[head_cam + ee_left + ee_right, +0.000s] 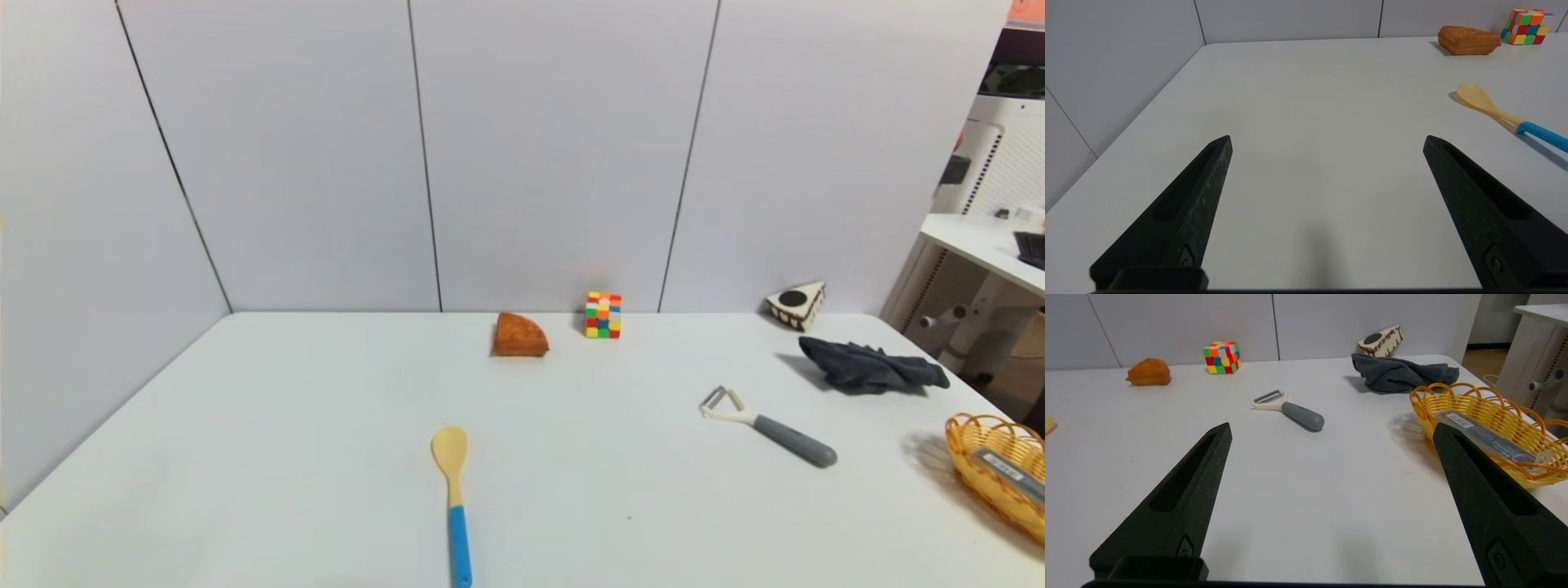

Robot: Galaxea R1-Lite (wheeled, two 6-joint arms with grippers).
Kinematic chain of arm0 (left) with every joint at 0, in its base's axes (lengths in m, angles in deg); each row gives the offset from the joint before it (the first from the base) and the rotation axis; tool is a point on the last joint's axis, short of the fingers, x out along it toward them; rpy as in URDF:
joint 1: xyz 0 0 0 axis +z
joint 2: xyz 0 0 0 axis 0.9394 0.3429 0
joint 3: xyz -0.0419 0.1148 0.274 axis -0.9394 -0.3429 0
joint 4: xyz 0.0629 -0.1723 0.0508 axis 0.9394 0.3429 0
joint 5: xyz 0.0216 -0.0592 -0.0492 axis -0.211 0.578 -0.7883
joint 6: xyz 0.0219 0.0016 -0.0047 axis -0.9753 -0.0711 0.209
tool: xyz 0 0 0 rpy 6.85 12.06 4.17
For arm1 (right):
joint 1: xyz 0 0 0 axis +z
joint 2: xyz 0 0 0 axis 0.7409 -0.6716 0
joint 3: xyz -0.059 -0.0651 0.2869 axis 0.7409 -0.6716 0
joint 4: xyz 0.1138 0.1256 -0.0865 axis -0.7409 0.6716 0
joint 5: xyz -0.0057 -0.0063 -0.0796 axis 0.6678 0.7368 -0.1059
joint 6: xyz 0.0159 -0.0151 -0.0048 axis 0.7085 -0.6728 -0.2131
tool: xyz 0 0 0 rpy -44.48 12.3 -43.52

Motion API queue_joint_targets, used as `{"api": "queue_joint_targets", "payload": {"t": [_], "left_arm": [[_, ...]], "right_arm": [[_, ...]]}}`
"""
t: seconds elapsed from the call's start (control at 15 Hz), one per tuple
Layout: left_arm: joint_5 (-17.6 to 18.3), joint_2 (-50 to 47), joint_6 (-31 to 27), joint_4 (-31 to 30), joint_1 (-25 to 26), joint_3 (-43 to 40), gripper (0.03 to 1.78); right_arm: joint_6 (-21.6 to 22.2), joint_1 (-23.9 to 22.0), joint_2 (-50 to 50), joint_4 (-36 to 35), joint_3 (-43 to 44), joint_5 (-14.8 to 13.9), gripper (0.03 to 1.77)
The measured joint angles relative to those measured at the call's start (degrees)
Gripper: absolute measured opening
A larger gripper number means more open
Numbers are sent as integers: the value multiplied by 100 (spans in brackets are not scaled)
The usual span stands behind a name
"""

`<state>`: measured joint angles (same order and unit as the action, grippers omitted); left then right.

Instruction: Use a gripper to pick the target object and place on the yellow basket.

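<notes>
White worktop (326,457), pale panel walls behind it. Small round woven golden-yellow wicker basket (971,457) at the right near edge, partly cut off in the head view. Slim long grey rectangular case (1488,437) with white barcode label lies inside the basket, slanted across it, one end up on the rim. Crumpled dark grey cloth (869,367) far right, just beyond the basket. White peeler with grey handle (771,429) right of centre, between cloth and worktop middle. Wooden spoon with blue handle (454,498) near centre, bowl pointing far. Brown wedge of cake (519,336) far centre, multicoloured puzzle cube (603,314) just right of it, near the back wall. Cream wedge slice with a dark round top (797,305) far right, by the wall.

Right gripper (1331,428) low over the near right worktop, jaws wide apart, holding nothing, basket just beside one finger. Left gripper (1327,141) over the bare near left worktop, jaws wide apart, holding nothing. Neither arm appears in the head view.
</notes>
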<state>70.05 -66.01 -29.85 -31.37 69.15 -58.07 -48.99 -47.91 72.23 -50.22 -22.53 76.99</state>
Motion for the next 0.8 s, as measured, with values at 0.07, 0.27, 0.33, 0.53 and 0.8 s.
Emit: {"api": "queue_joint_targets", "payload": {"t": [0.07,0.27,0.33,0.53,0.8], "left_arm": [[0,0,0,0,0,0,169],[2,0,0,0,0,0,169],[5,0,-2,0,0,0,169],[2,0,-2,0,0,0,169],[2,0,-2,0,0,0,169]], "right_arm": [[41,0,37,2,0,-38,169],[-24,0,84,18,-2,-22,169],[-54,0,85,13,-2,0,169],[-524,0,85,13,-5,145,169],[-660,0,85,71,-5,157,169]]}}
